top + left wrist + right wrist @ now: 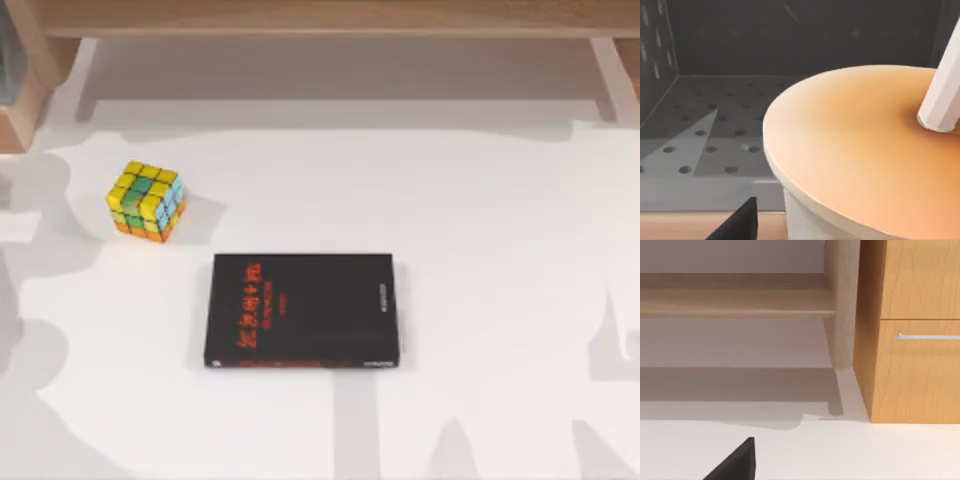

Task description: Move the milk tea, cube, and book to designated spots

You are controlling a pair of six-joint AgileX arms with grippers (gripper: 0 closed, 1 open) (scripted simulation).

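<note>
left jaws: state unclear | milk tea [855, 155] right beside | cube [146, 201] table-left

The milk tea [860, 165] is cut off by the right and lower edges of the left wrist view; its straw [942, 95] runs out past the upper right corner. Of the left gripper, one dark finger [740, 222] is cropped at the lower edge. In the right wrist view, one finger [735, 462] is likewise cropped, and the drawer handle [925, 336] is cut by the edge.
</note>
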